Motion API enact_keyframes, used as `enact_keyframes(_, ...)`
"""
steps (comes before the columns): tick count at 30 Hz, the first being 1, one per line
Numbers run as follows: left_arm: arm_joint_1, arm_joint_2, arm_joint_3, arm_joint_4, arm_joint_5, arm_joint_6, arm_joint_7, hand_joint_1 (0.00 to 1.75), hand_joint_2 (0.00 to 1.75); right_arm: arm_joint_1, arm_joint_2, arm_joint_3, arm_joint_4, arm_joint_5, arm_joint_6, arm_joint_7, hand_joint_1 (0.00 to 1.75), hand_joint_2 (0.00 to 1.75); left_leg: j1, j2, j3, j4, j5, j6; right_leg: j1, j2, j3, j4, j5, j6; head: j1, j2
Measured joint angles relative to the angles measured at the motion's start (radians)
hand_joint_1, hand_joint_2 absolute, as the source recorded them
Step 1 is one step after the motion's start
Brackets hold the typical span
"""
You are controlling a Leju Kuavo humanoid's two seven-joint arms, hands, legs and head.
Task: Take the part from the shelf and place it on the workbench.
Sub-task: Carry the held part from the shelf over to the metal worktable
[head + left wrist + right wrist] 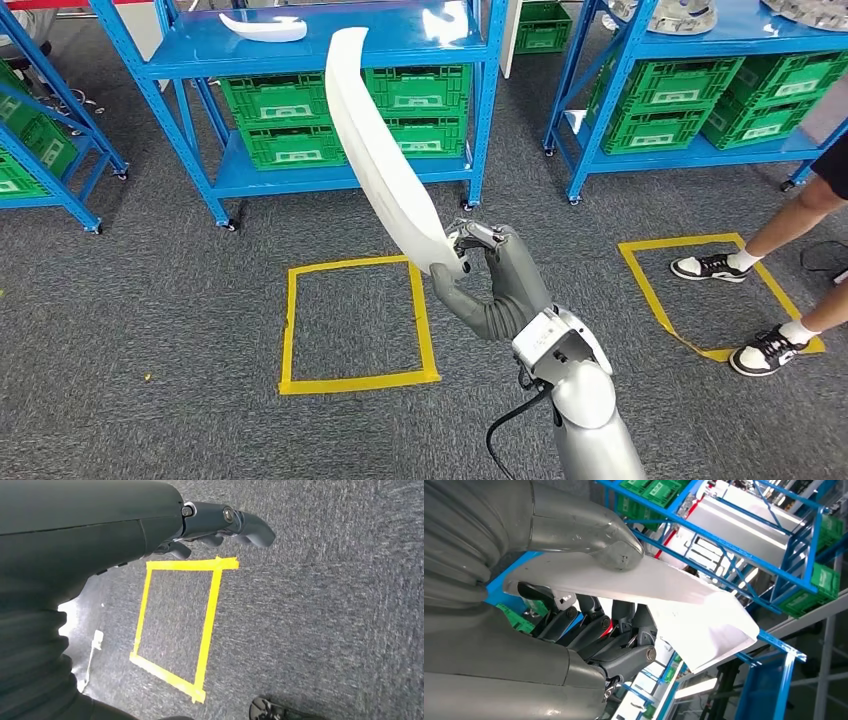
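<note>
A long curved white part (385, 150) stands up in the air in front of the blue shelf (300, 45), held at its lower end by my right hand (485, 275). In the right wrist view the thumb (589, 532) presses on top of the white part (684, 600) and the dark fingers (599, 630) curl under it. A second white part (262, 27) lies on the shelf's top level. My left hand (220, 525) hangs over the grey carpet with its fingers open and nothing in it.
Green crates (290, 120) fill the lower shelf levels. A second blue shelf (700, 80) stands at the right. Yellow tape squares (355, 325) mark the grey carpet. A person's legs and sneakers (745, 305) stand at the right tape square (690, 290).
</note>
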Motion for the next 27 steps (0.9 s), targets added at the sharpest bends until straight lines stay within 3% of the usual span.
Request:
enact_keyframes(2,0.0,0.0,0.001,0.0,0.005,-0.001,-0.012,0.0,1.75,-0.001,-0.007,-0.001,0.005,-0.005,-0.001,-0.004,1.75,1.75,0.002,0.011,-0.023,0.0,0.023,0.013,-0.003,0.005,-0.034,0.095,-0.081,0.011,0.001,0.0)
enact_keyframes(4,-0.001,0.004,0.004,-0.001,0.017,0.003,-0.02,0.0,1.75,-0.002,-0.011,-0.002,0.011,-0.009,-0.002,-0.008,1.75,1.75,0.001,0.022,-0.048,0.004,0.042,0.016,-0.004,0.006,-0.067,0.227,-0.169,0.018,0.001,0.0)
enact_keyframes(5,-0.002,0.005,0.007,-0.002,0.025,0.004,-0.024,0.0,1.75,-0.002,-0.011,-0.002,0.013,-0.011,-0.003,-0.009,1.75,1.75,0.0,0.028,-0.061,0.008,0.051,0.015,-0.004,0.006,-0.064,0.262,-0.19,0.019,0.001,0.0)
enact_keyframes(6,-0.002,0.006,0.011,-0.002,0.033,0.005,-0.028,0.0,1.75,-0.002,-0.012,-0.002,0.015,-0.012,-0.005,-0.011,1.75,1.75,0.0,0.035,-0.073,0.013,0.058,0.012,-0.004,0.005,-0.041,0.257,-0.192,0.019,0.001,0.0)
enact_keyframes(7,-0.002,0.006,0.015,-0.002,0.038,0.004,-0.033,0.0,1.75,-0.002,-0.012,-0.003,0.017,-0.012,-0.006,-0.014,1.75,1.75,0.001,0.043,-0.084,0.018,0.063,0.01,-0.004,0.001,0.005,0.21,-0.179,0.018,0.001,0.0)
enact_keyframes(9,-0.002,0.007,0.022,-0.002,0.042,0.0,-0.043,0.0,1.75,-0.006,-0.012,-0.003,0.017,-0.013,-0.01,-0.021,1.75,1.75,0.0,0.059,-0.098,0.028,0.069,0.002,-0.001,-0.025,0.114,0.067,-0.15,0.01,0.001,0.0)
enact_keyframes(10,-0.002,0.009,0.023,-0.002,0.039,-0.003,-0.046,0.0,1.75,-0.007,-0.011,-0.003,0.017,-0.013,-0.012,-0.024,1.75,1.75,-0.002,0.067,-0.102,0.031,0.071,-0.003,0.002,-0.036,0.148,0.014,-0.141,0.004,0.001,0.0)
enact_keyframes(11,-0.002,0.011,0.024,-0.002,0.036,-0.004,-0.047,0.0,1.75,-0.008,-0.011,-0.003,0.017,-0.013,-0.015,-0.026,1.75,1.75,-0.003,0.074,-0.104,0.033,0.074,-0.008,0.005,-0.042,0.162,-0.013,-0.139,-0.003,0.0,0.0)
enact_keyframes(13,-0.003,0.014,0.027,-0.002,0.036,-0.005,-0.052,0.0,1.75,-0.004,-0.01,-0.004,0.016,-0.014,-0.018,-0.027,1.75,1.75,-0.002,0.089,-0.103,0.031,0.079,-0.02,0.009,-0.029,0.156,-0.02,-0.132,-0.017,0.0,0.0)
enact_keyframes(15,-0.003,0.018,0.031,-0.002,0.042,-0.008,-0.063,0.0,1.75,0.003,-0.007,-0.006,0.017,-0.019,-0.017,-0.029,1.75,1.75,0.001,0.077,-0.11,0.042,0.07,-0.034,0.006,-0.014,0.15,-0.026,-0.119,-0.031,0.0,0.0)
enact_keyframes(17,-0.001,0.022,0.032,-0.002,0.042,-0.013,-0.072,0.0,1.75,0.006,0.0,-0.008,0.021,-0.027,-0.016,-0.037,1.75,1.75,0.004,0.033,-0.14,0.115,0.014,-0.043,0.002,0.0,0.142,-0.031,-0.105,-0.044,-0.001,0.0)
enact_keyframes(19,0.005,0.027,0.033,-0.002,0.039,-0.014,-0.07,0.0,1.75,0.011,0.005,-0.009,0.032,-0.032,-0.016,-0.051,1.75,1.75,0.004,0.005,-0.185,0.241,-0.057,-0.046,0.004,0.019,0.129,-0.03,-0.095,-0.05,-0.002,0.0)
enact_keyframes(20,0.008,0.03,0.034,-0.002,0.036,-0.013,-0.063,0.0,1.75,0.015,0.006,-0.01,0.038,-0.033,-0.016,-0.059,1.75,1.75,0.004,0.001,-0.199,0.285,-0.074,-0.046,0.006,0.03,0.123,-0.029,-0.09,-0.051,-0.002,0.0)
enact_keyframes(21,0.01,0.033,0.035,-0.002,0.03,-0.011,-0.054,0.0,1.75,0.019,0.006,-0.011,0.044,-0.033,-0.017,-0.067,1.75,1.75,0.004,-0.002,-0.196,0.295,-0.071,-0.045,0.007,0.041,0.117,-0.028,-0.086,-0.05,-0.002,0.0)
enact_keyframes(23,0.011,0.039,0.035,-0.002,0.015,-0.006,-0.034,0.0,1.75,0.026,0.006,-0.015,0.052,-0.037,-0.02,-0.081,1.75,1.75,0.004,-0.015,-0.14,0.204,-0.02,-0.037,0.008,0.064,0.108,-0.023,-0.079,-0.046,-0.002,0.0)
enact_keyframes(25,0.012,0.044,0.035,-0.002,-0.001,-0.005,-0.021,0.0,1.75,0.029,0.007,-0.019,0.055,-0.043,-0.021,-0.092,1.75,1.75,0.003,-0.056,-0.071,0.073,0.019,-0.026,0.009,0.084,0.099,-0.017,-0.074,-0.038,-0.001,0.0)
enact_keyframes(27,0.012,0.05,0.035,-0.002,-0.013,-0.005,-0.021,0.0,1.75,0.033,0.007,-0.021,0.056,-0.051,-0.019,-0.101,1.75,1.75,0.0,-0.075,-0.048,0.02,0.024,-0.019,0.008,0.103,0.09,-0.014,-0.066,-0.026,-0.001,0.0)
